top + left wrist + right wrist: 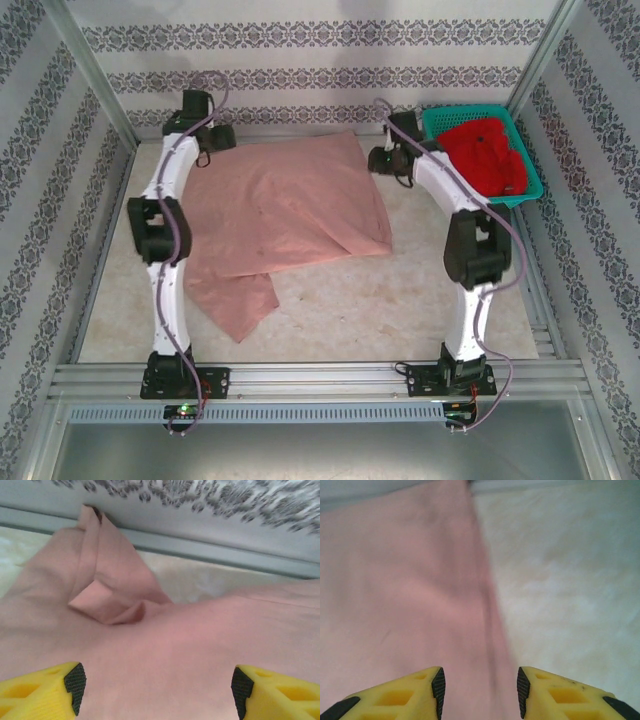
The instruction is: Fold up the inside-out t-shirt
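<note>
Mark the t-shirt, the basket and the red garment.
t-shirt [290,205], top external view, middle of the body.
basket [450,118], top external view, far wall.
red garment [487,155], top external view, its middle.

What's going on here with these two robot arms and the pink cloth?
Two robot arms are working on folding a pink t-shirt spread on the table. The left end effector is at the shirt's far left corner and the right end effector is at its far right edge. Both are open over the cloth, gripping nothing. Part of the shirt sticks out at the near left. A red garment lies in a teal basket at the far right.
</note>
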`<state>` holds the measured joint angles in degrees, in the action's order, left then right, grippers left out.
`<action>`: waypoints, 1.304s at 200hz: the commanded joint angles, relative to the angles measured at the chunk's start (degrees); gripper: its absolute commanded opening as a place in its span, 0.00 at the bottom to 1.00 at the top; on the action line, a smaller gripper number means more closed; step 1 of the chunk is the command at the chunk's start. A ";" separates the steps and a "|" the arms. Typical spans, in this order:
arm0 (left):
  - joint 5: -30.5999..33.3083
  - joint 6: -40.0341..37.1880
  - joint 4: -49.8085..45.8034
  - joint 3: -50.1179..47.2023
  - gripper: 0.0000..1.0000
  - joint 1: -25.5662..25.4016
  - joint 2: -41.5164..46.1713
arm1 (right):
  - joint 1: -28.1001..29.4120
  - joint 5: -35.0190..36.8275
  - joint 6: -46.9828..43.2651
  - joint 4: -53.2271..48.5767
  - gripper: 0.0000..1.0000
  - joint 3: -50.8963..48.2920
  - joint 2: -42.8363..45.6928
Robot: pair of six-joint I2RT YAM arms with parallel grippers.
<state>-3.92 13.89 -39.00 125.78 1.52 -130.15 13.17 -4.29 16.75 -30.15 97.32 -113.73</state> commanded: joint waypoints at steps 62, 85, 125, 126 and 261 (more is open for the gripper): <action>-15.86 16.53 20.20 -66.25 0.80 -5.49 46.35 | 1.31 -2.23 0.18 -8.74 0.43 -17.91 4.84; -12.17 16.50 16.12 -74.46 0.81 -10.37 53.64 | 0.62 -2.03 -0.54 -8.49 0.45 -21.71 6.20; -10.03 18.47 9.38 -83.31 0.82 -18.51 59.12 | -0.82 -7.19 0.77 -6.04 0.44 -20.84 2.74; -10.13 18.55 9.38 -83.49 0.82 -18.63 59.17 | -0.84 -7.21 0.80 -6.01 0.44 -20.76 2.60; -15.49 25.16 12.02 -99.23 0.82 -24.10 61.59 | -6.48 -0.07 -1.59 -8.04 0.00 -19.97 3.36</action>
<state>-16.53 36.53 -26.30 29.89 -21.43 -68.51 9.04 -7.88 16.29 -36.53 78.41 -114.30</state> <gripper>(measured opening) 0.826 0.063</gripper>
